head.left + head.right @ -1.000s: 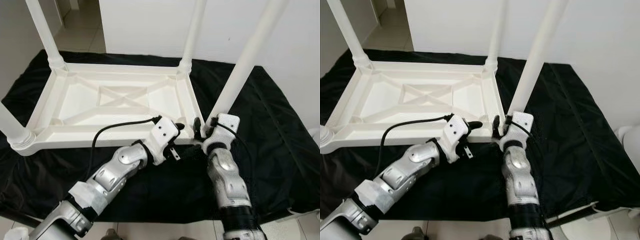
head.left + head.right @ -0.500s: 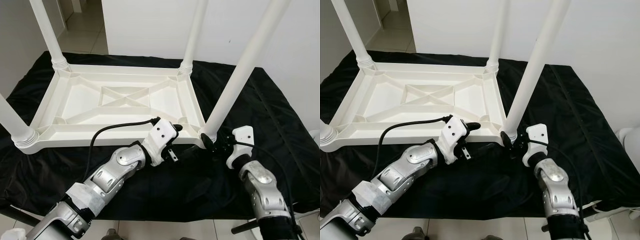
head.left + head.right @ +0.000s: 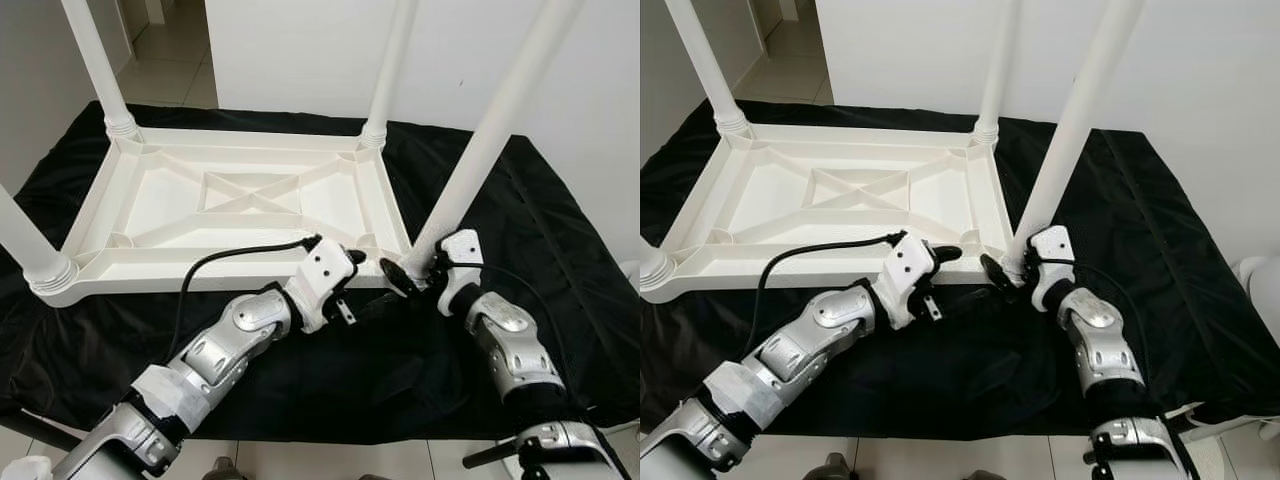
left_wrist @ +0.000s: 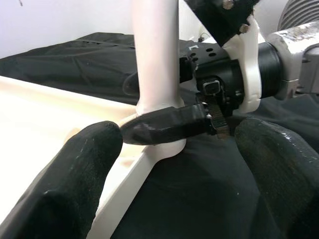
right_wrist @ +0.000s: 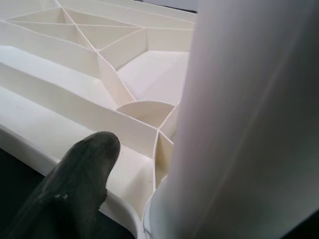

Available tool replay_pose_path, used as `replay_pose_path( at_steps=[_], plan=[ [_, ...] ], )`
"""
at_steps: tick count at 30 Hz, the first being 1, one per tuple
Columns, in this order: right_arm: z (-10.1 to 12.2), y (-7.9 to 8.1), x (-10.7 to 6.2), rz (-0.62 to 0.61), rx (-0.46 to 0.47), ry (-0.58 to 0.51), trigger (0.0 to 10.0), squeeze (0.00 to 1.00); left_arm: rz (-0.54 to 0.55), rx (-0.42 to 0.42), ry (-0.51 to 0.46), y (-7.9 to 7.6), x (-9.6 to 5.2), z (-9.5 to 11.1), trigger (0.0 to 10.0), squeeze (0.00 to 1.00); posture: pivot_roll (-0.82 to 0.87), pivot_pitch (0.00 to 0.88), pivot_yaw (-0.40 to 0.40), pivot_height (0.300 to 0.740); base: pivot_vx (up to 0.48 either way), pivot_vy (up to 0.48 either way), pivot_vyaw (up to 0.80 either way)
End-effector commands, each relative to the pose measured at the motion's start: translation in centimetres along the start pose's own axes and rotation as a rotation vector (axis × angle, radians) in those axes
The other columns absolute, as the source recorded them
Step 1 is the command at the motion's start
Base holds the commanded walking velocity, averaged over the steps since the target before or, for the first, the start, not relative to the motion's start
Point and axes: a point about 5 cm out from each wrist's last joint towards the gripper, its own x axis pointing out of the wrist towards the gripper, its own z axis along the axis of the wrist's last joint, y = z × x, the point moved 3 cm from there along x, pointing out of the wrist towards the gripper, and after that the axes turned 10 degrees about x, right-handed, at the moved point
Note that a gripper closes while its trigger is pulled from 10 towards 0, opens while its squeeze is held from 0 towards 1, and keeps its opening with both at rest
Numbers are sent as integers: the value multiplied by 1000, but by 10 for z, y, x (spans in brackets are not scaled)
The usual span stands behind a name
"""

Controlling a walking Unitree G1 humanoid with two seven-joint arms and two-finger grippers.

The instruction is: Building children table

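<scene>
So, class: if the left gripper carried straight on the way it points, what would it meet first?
Probably the right gripper, whose finger lies across the base of the near table leg just ahead; depth is hard to judge.

1 white table (image 3: 250, 200) upside down, 4 legs (image 3: 490, 140), 1 black cloth (image 3: 560, 250), 2 grippers (image 3: 352, 262)

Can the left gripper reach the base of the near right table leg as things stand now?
Probably yes: the left gripper is open and close beside that leg's base, but the right gripper already sits around it.
</scene>
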Motion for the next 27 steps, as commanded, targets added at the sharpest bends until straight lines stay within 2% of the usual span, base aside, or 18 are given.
replay_pose_path(
  at_steps=[1, 2, 3, 8, 15, 16, 19, 21, 24, 26, 27],
  plan=[
    [-4, 2, 1, 18, 3, 13, 10000, 0, -257, 27, -50, -20, 0, 7, 10000, 0, 21, 0, -55, 740, 0, 0, 0],
    [-7, 2, 4, 18, 6, 27, 4745, 0, -256, 27, -51, -21, 0, 7, 10000, 0, 25, 0, -59, 740, 0, 0, 0],
    [-9, 2, 5, 19, 15, 33, 0, 0, -254, 27, -51, -21, 0, 7, 10000, 0, 28, 0, -62, 740, 0, 0, 0],
    [-14, 2, 3, 24, 34, 39, 0, 0, -252, 27, -51, -21, 0, 7, 10000, 0, 29, 0, -64, 740, 0, 0, 0],
    [-26, 0, -5, -44, 59, 60, 0, 0, -258, 24, -53, -24, -1, 6, 10000, 0, 25, 0, -67, 740, 0, 0, 0],
    [-28, 2, -6, -79, 92, 49, 10000, 0, -260, 22, -52, -24, -1, 6, 10000, 0, 24, 0, -66, 740, 0, 0, 0],
    [-28, 2, -6, -79, 92, 49, 10000, 0, -260, 22, -52, -24, -1, 6, 10000, 0, 24, 0, -66, 740, 0, 0, 0],
    [-28, 7, -7, -152, 130, 18, 10000, 0, -264, 19, -50, -25, -2, 5, 10000, 0, 17, 0, -64, 740, 0, 0, 0],
    [-26, 11, -6, -198, 148, -4, 10000, 0, -268, 19, -49, -26, -2, 4, 10000, 0, 17, 0, -62, 740, 0, 0, 0],
    [-21, 16, -3, -317, 187, -44, 10000, 0, -272, 10, -53, -27, -2, 6, 10000, 0, 14, 0, -61, 740, 0, 0, 0],
    [-21, 16, -3, -317, 187, -44, 10000, 0, -272, 10, -53, -27, -2, 6, 10000, 0, 14, 0, -61, 740, 0, 0, 0]
  ],
)
